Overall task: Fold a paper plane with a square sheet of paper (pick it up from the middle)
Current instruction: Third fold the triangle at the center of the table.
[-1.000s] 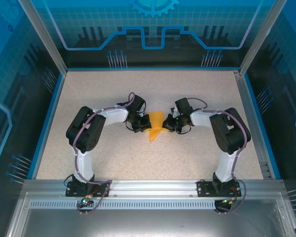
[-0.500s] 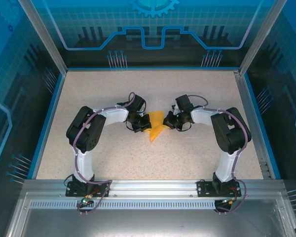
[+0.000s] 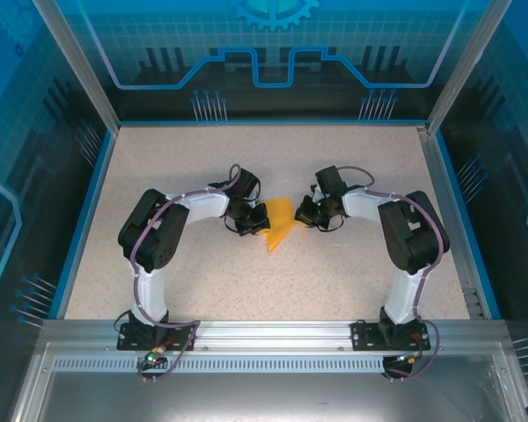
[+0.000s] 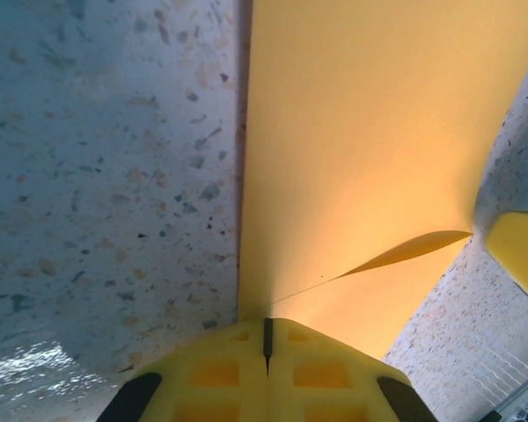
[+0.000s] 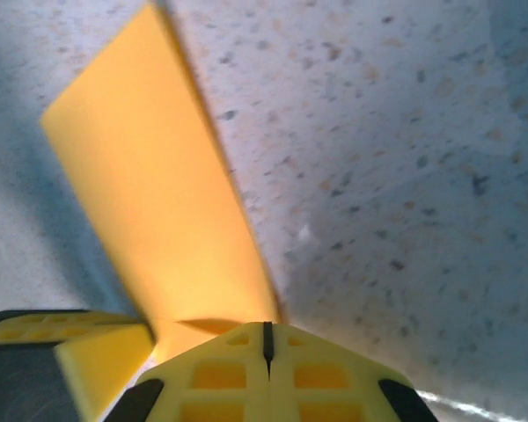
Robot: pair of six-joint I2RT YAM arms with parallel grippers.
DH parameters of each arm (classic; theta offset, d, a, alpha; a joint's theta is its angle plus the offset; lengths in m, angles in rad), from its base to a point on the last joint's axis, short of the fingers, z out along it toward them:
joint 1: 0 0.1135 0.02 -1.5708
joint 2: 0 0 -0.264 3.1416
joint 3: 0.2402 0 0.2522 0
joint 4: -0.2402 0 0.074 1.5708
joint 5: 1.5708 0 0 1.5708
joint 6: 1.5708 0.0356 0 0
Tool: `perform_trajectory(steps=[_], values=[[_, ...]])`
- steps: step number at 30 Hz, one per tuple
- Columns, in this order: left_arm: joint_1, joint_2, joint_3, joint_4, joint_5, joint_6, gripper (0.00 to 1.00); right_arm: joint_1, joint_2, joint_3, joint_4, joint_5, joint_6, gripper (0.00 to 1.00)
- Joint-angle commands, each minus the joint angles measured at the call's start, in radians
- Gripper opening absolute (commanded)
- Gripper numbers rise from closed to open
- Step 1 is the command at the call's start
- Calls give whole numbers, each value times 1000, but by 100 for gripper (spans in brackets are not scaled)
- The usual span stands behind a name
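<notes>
The left tool [image 4: 267, 332] has its jaws closed tight on the paper [image 3: 278, 227], while the right tool slides its closed tip along the edge of the paper, which sits between them near the middle of the counter [image 3: 246, 290]. From above, the paper is a narrow, partly folded orange wedge. Its long axis runs from the far side toward the arm bases, with the point toward the bases and leaning a little left. The tools face each other across that axis, the left one at the paper's left edge and the right one at its right edge, so neither arm is clearly nearer. In the wrist views a panel of paper rises away from each closed tip. The next crease probably depends on both tools working along that axis rather than pulling apart. Whether the point touches the counter is hard to tell.
</notes>
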Motion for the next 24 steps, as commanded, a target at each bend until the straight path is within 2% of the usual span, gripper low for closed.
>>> perform_trajectory(steps=[1,5,11,15,24], values=[[-2,31,0,-46,-34,20,0,25,-90,20,-22,-17,-43,0],[-2,32,2,-41,-34,18,0,96,-114,-33,21,-79,-25,0],[-2,32,1,-39,-37,22,0,166,-131,-166,205,-156,76,0],[-2,32,2,-35,-36,23,0,192,-129,-227,294,-179,117,0],[-2,32,3,-35,-40,23,0,206,-87,-264,365,-198,125,0]])
